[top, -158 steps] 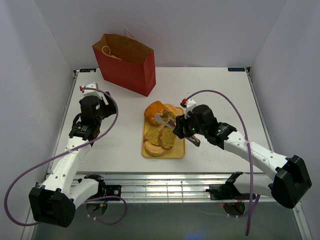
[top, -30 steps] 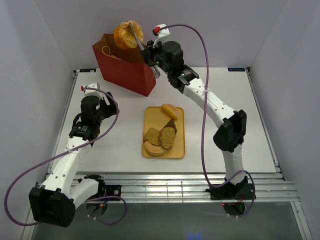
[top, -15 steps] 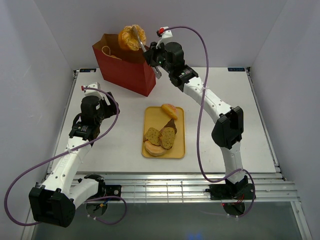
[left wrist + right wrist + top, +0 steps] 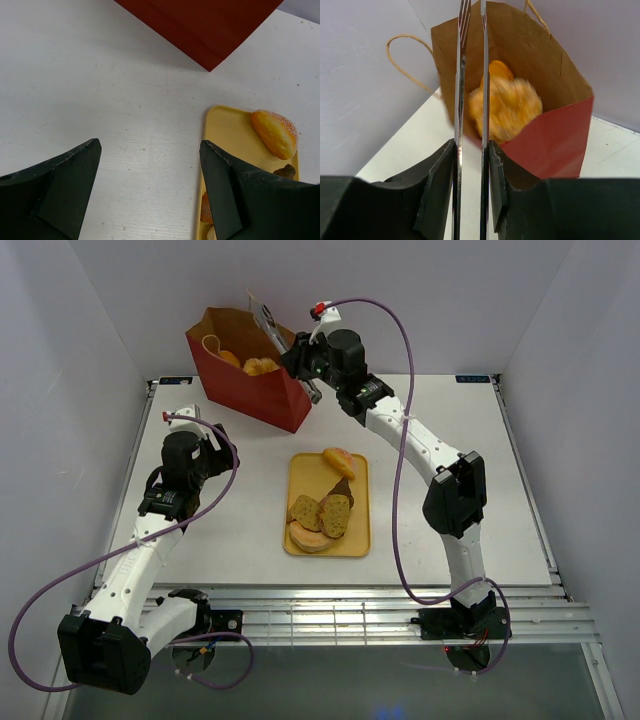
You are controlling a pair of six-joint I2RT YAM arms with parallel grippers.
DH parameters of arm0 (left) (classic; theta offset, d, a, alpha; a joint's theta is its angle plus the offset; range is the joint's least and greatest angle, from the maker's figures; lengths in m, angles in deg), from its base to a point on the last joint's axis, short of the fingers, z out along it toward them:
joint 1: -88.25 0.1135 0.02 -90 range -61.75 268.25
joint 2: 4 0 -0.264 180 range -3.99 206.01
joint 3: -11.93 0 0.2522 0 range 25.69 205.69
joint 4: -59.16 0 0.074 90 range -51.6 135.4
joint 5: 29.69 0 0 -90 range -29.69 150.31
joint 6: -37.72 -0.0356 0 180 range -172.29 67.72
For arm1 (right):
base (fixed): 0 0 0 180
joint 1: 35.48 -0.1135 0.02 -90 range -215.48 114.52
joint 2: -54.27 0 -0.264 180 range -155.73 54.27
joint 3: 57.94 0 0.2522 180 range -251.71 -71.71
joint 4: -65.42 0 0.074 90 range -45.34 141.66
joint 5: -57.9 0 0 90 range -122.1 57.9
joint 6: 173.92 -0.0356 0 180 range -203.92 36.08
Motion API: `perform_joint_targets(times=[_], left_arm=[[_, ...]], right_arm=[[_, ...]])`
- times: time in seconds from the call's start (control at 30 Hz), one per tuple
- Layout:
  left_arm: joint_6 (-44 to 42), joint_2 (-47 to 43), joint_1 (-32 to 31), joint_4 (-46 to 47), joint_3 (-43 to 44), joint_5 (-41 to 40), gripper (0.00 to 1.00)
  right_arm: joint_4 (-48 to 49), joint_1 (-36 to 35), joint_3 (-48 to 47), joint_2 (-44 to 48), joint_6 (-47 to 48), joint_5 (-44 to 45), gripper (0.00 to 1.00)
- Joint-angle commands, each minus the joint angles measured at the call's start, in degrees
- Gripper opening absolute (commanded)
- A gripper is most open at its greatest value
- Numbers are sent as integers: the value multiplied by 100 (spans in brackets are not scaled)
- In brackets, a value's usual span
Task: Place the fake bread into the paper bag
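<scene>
The red paper bag [image 4: 250, 385] stands open at the back left; it also shows in the right wrist view [image 4: 560, 135] and the left wrist view [image 4: 200, 25]. My right gripper [image 4: 297, 355] is above the bag's mouth, shut on metal tongs [image 4: 483, 75]. Nothing is between the tong tips. A golden roll [image 4: 507, 107], blurred, is inside the bag below them, with another orange piece behind it. More bread lies on the yellow tray [image 4: 313, 468]: a roll [image 4: 339, 461], speckled slices [image 4: 335, 515] and a pale bun [image 4: 310, 538]. My left gripper [image 4: 148, 150] is open and empty over the table, left of the tray.
White walls close in the table on the left, back and right. The tray's left edge [image 4: 227, 135] and one roll [image 4: 274, 132] show beside my left gripper's right finger. The bag's string handles stick up at its rim.
The golden roll that the tongs held above the bag has left them and dropped into the bag. The tong tips have come up from the tray. The left arm has not moved.
</scene>
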Motion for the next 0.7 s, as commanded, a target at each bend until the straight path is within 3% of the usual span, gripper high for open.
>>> perform_joint_targets(times=[0.0,0.43,0.67], left_arm=[[20,-58,-25,113,36,62,90],[3,21,-25,105,36,9,90],[-15,73,-25,96,44,-87,90]], right_arm=[[475,5,-63,225,-19,-90,38],[185,5,183,725,192,-63,38],[26,14,657,1488,297,-178,39]])
